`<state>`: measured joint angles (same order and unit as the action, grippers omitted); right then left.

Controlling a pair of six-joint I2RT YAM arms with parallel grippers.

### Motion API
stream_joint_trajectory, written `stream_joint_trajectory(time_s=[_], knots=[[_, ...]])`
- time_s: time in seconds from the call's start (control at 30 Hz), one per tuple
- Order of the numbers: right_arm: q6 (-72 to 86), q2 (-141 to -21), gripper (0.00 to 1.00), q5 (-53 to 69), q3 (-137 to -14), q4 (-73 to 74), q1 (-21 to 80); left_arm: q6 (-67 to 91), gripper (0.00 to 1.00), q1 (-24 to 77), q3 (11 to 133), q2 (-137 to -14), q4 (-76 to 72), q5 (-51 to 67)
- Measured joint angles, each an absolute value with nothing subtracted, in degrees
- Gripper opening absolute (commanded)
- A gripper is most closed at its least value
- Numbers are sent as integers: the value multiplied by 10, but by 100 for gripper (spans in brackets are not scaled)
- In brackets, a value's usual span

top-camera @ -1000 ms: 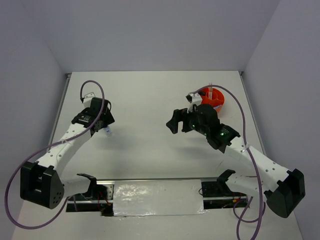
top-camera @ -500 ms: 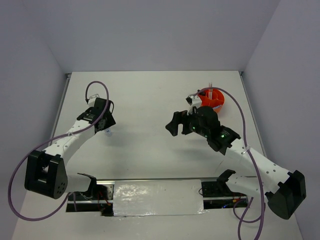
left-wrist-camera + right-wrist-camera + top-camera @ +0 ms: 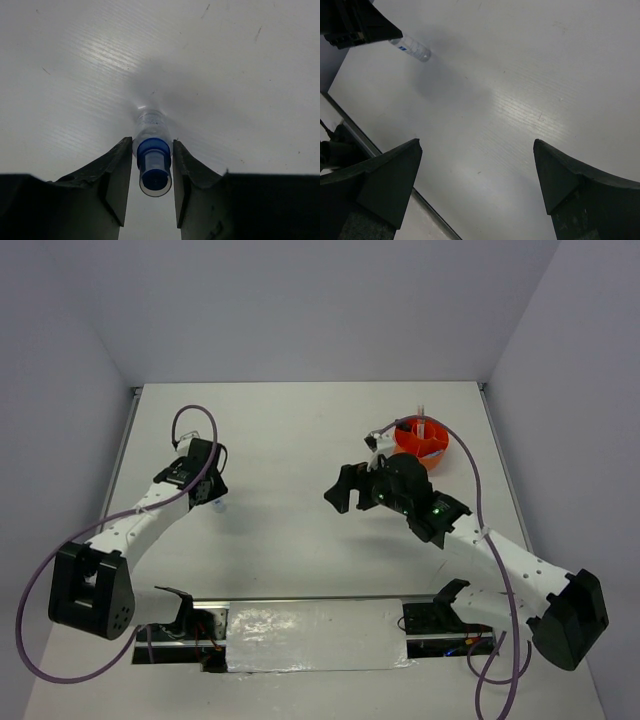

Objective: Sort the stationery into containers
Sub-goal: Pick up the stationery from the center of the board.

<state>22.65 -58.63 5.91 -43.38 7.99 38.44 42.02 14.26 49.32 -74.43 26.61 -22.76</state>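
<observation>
A tiny clear bottle (image 3: pixel 152 160) with a blue cap stands upright on the white table, cap end toward the left wrist camera. My left gripper (image 3: pixel 151 150) has a finger pressed on each side of the cap. From above, the left gripper (image 3: pixel 213 502) sits at the table's left with the bottle (image 3: pixel 218 507) just showing at its tip. The right wrist view shows the same bottle (image 3: pixel 412 48) far off at top left. My right gripper (image 3: pixel 345 490) hovers open over mid-table, nothing between its fingers (image 3: pixel 395 175). The orange round tub (image 3: pixel 425 445) stands behind the right arm, with thin items upright in it.
Grey walls close the table on the left, back and right. A shiny foil-covered strip (image 3: pixel 315 635) and the arm bases run along the near edge. The right arm's purple cable (image 3: pixel 470 475) arcs beside the tub.
The left gripper has lowered onto the bottle and its fingers have narrowed from wide open onto the cap. The right gripper has drifted slightly left, still open.
</observation>
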Motion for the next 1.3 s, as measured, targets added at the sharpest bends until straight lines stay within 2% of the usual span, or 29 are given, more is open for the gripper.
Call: stream_joint_trajectory(time_s=[0.23,0.53,0.9,1.03,1.2,1.3], knots=[[220,-666,100,84,-400,4,417,419,0,146,494,-712,269,-194],[87,-778,99,43,-416,-113,572,406,0,231,569,-695,309,-146],[-21,-796,94,-11,-422,-247,579,390,0,330,662,-691,331,-54],[-41,-792,89,-19,-425,-267,579,390,0,357,668,-691,337,-34],[-59,-792,63,-30,-433,-269,579,390,0,380,682,-692,344,-26],[-63,-793,59,-33,-439,-270,579,389,0,386,687,-692,345,-26]])
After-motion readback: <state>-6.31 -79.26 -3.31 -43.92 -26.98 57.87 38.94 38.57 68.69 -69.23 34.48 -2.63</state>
